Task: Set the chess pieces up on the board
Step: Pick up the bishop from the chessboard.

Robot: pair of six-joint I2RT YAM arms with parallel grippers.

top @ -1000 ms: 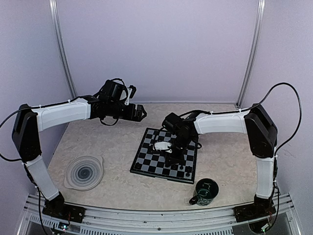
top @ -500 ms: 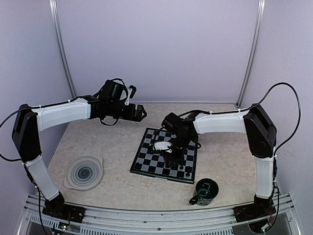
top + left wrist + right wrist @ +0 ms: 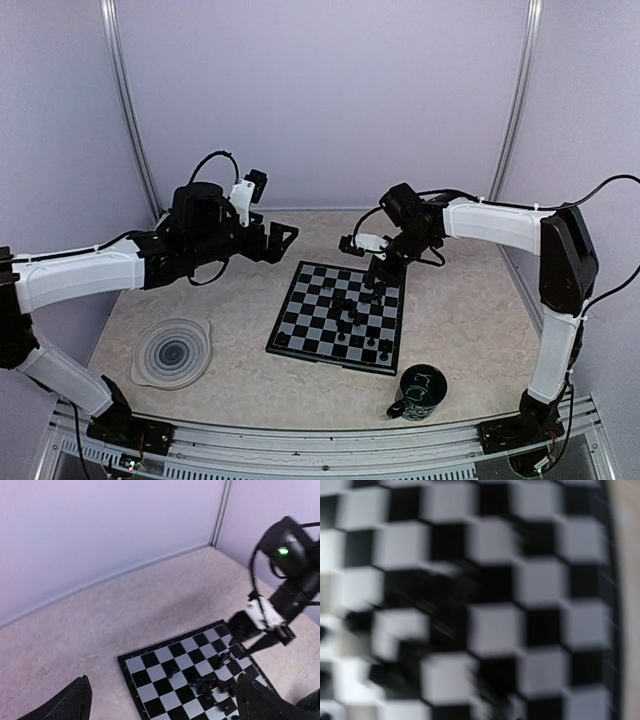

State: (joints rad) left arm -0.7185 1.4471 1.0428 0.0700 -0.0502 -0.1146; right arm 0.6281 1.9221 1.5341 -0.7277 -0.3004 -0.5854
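Observation:
The board lies in the middle of the table, with several small black chess pieces scattered on its right half and near edge. My right gripper hangs over the board's far right part, pointing down; whether it holds anything does not show. The right wrist view is motion-blurred: only board squares and dark smears of pieces. My left gripper is open and empty, in the air left of the board's far corner. Its wrist view shows the board, the pieces and the right gripper.
A round grey spiral plate lies at the near left. A dark green mug stands near the board's near right corner. Purple walls close the back and sides.
My right gripper has lifted off the pieces in the board's middle and pulled back to the far right edge. My left arm has lifted its gripper higher, still near the board's far left corner.

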